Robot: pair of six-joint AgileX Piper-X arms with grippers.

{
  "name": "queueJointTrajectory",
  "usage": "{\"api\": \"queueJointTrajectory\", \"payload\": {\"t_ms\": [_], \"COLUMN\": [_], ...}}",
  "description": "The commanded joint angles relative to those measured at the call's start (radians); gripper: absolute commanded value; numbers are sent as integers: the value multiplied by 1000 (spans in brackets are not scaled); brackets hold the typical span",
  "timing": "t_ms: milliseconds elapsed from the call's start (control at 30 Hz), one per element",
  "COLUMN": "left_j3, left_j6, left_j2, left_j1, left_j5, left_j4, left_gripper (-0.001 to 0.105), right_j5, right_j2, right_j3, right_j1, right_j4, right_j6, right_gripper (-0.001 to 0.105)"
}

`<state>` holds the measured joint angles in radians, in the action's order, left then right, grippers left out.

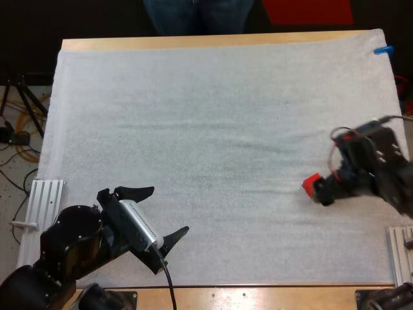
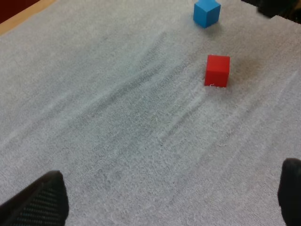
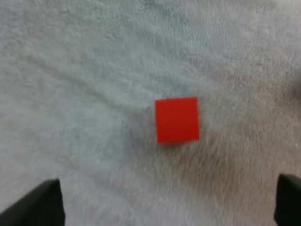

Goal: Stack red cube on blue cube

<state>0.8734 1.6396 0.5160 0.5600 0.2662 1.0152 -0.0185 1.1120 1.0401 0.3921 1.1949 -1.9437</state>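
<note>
A red cube (image 1: 312,185) lies on the white mat (image 1: 213,129) at the right, well below my right gripper (image 1: 328,191). From the right wrist, the red cube (image 3: 177,119) rests on the mat ahead of the wide-apart fingers; my right gripper (image 3: 164,193) is open and holds nothing. My left gripper (image 1: 158,214) stands open near the mat's front left, far from both cubes. In the left wrist view a blue cube (image 2: 206,12) sits a short way beyond the red cube (image 2: 217,70), the two apart. The left gripper (image 2: 171,188) has nothing between its fingers.
A person's legs (image 1: 197,16) stand beyond the table's far edge. Metal rails lie off the mat at the front left (image 1: 45,200) and front right (image 1: 400,242). The wooden table edge (image 1: 258,294) runs along the front.
</note>
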Motion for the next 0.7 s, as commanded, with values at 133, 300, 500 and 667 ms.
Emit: {"api": "queueJointTrajectory", "payload": {"t_ms": [133,300,500,667], "left_j3": [7,7,7,7], "left_j6": [0,0,0,0], "left_j2": [0,0,0,0], "left_j1": [5,5,5,5], "left_j5": [-10,-10,-4,-2], "left_j4": [-4,9,19,19], "left_gripper": [87,87,87,87], "right_j5": [-7,-7,3,12], "right_j2": [175,316,446,525], "right_j3": [8,8,8,8], "right_j1": [1,-11,-53,-63], "right_j4": [-80,-136,-149,-194], "right_j6": [-34,-35,-35,-31], "right_gripper": [85,85,85,85]}}
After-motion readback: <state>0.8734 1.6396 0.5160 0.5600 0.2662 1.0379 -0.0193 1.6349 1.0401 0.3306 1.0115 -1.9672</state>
